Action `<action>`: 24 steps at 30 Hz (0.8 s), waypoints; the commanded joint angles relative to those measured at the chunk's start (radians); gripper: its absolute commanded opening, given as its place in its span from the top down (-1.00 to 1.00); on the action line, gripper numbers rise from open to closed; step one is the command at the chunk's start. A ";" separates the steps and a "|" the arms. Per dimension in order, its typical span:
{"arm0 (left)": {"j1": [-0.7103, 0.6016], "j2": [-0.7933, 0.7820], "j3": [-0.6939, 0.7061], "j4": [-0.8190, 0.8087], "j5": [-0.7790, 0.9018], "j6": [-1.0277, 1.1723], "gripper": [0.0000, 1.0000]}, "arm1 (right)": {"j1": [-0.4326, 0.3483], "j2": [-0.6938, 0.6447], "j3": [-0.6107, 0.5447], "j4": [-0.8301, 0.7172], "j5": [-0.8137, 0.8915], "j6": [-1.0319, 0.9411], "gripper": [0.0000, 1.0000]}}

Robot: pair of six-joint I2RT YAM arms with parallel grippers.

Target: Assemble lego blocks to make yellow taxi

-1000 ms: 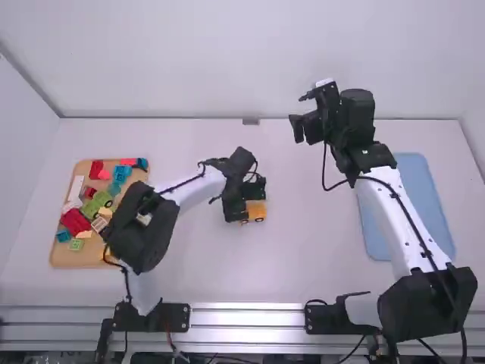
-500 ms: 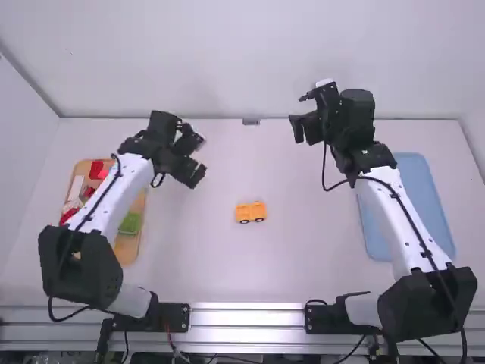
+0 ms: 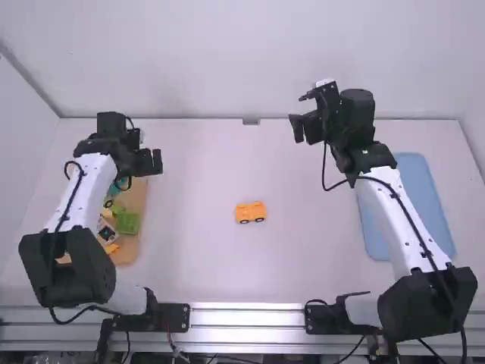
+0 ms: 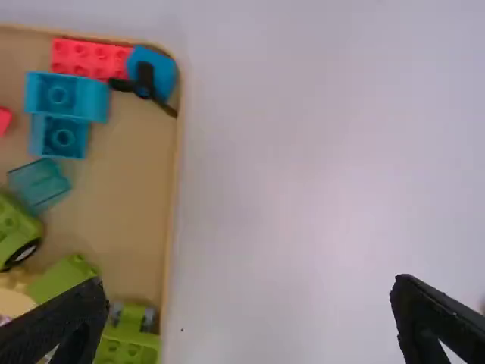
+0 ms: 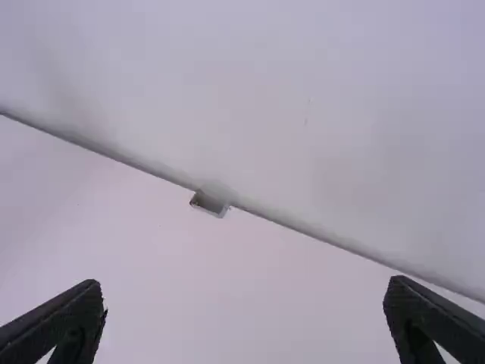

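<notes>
OK so in the high view, the left gripper [image 3: 149, 154] was down at the yellow taxi blocks [image 3: 251, 212] a second ago, and now it's way over by the far end of the tan tray [image 3: 137, 196], swung further left than half a second back. The yellow blocks are on the table [image 3: 204, 265] between the arms, same spot as in the last frame. Right gripper [image 3: 300, 114] hasn't budged, up near the back wall.

Left wrist view: jaws spread wide, nothing in them, with a red brick [image 4: 89, 59], blue bricks [image 4: 61, 95] and green pieces [image 4: 129, 345] in the tray.

Right wrist view: jaws wide apart too, also empty.
</notes>
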 commanded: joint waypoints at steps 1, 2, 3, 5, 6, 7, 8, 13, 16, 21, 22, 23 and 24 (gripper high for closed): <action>-0.005 -0.019 -0.006 -0.004 -0.035 -0.018 -0.98 | 0.000 0.007 0.034 0.003 -0.003 0.003 -0.96; -0.003 -0.019 -0.006 -0.003 -0.058 -0.022 -0.98 | 0.000 0.007 0.034 0.003 -0.003 0.003 -0.97; -0.003 -0.019 -0.006 -0.002 -0.087 -0.035 -0.98 | 0.000 0.007 0.034 0.003 -0.003 0.003 -0.96; -0.005 -0.019 -0.006 -0.008 -0.165 -0.128 -0.98 | 0.000 0.007 0.034 -0.001 -0.003 0.003 -0.96; -0.003 -0.018 -0.006 -0.012 -0.210 -0.184 -0.98 | 0.000 0.007 0.034 0.000 -0.003 0.003 -0.97; -0.002 -0.014 -0.006 -0.021 -0.262 -0.255 -0.98 | 0.000 0.007 0.034 -0.001 -0.003 0.003 -0.96; -0.003 -0.013 -0.006 -0.032 -0.294 -0.296 -0.99 | 0.000 0.007 0.034 0.000 -0.002 0.004 -0.96; 0.032 0.032 -0.006 -0.097 -0.344 -0.336 -0.98 | 0.000 0.007 0.034 0.008 -0.003 0.004 -0.96; 0.081 0.080 -0.006 -0.109 -0.345 -0.360 -0.98 | 0.000 0.007 0.034 0.022 -0.003 0.004 -0.96; 0.233 0.157 0.000 -0.093 -0.183 -0.351 -0.98 | 0.000 0.007 0.034 0.029 -0.006 0.004 -0.96; 0.245 0.161 -0.001 -0.091 -0.173 -0.351 -0.98 | 0.000 0.007 0.034 0.029 -0.006 0.003 -0.96; 0.274 0.169 -0.001 -0.085 -0.154 -0.356 -0.98 | 0.000 0.007 0.034 0.029 -0.006 0.003 -0.96; 0.314 0.181 -0.001 -0.082 -0.139 -0.384 -0.98 | 0.000 0.007 0.034 0.027 -0.006 0.004 -0.96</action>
